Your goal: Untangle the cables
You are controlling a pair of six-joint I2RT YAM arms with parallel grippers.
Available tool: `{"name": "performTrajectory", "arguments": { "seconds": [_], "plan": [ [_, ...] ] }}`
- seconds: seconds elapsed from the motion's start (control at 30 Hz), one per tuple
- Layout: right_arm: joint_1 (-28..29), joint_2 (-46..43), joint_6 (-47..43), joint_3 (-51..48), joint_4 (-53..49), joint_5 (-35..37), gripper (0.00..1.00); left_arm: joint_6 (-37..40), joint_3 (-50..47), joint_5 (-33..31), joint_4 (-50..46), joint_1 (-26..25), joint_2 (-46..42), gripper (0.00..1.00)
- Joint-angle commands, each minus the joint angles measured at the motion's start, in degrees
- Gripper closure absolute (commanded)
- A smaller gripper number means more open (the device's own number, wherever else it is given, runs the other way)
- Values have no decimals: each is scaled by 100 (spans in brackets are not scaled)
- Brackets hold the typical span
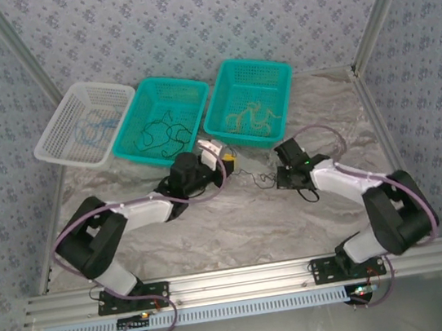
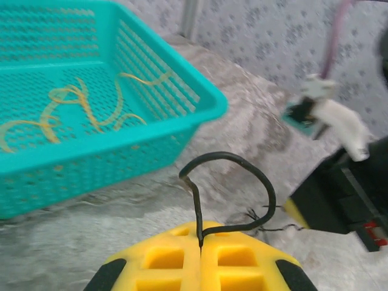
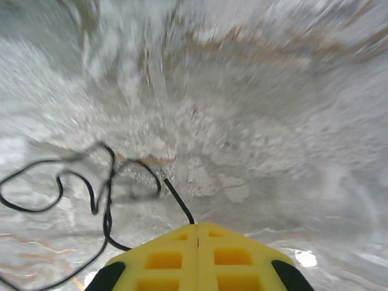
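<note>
Both jaw pairs are clenching one black cable low over the table between my arms: my left gripper pinching a loop, my right gripper a strand. I am judging slow, level outward pulling safest.

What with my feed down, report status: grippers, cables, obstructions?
Left gripper shut on black cable loop. Right gripper shut on black cable strand, tangle beside it. Teal basket close ahead of left gripper.

text: we read none | brands, numbers: none legible to us | signs: red marking on black housing, too blurred
</note>
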Motion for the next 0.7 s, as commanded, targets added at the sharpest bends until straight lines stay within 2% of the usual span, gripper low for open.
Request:
{"name": "performTrajectory", "arguments": {
  "seconds": [0.0, 0.13, 0.2, 0.27, 0.4, 0.5, 0.67],
  "plan": [
    [-309, -735, -76, -141, -142, 377, 100, -252, -44, -1034, -416, 152, -648, 100],
    [-870, -1367, -188, -360, -170, 361, 100, -662, -93, -2142, -1081, 382, -1248, 100],
    [-1210, -1645, -190, -484, -239, 343, 100, -1176, -262, -2653, -1285, 677, -1616, 100],
    [-1593, -1890, -182, -607, -281, 271, 100, -1827, -520, -2853, -1376, 1073, -1983, 100],
    [-2320, -2182, -206, -813, -353, -77, 100, -2904, -989, -2917, -1730, 1924, -2640, 100],
    [-2638, -2239, -193, -893, -302, -380, 100, -2995, -1138, -2728, -1910, 2215, -2935, 100],
    [-2659, -2268, -161, -900, 63, -1029, 100, -3037, -1073, -2235, -1996, 2368, -3219, 100]
  ]
}}
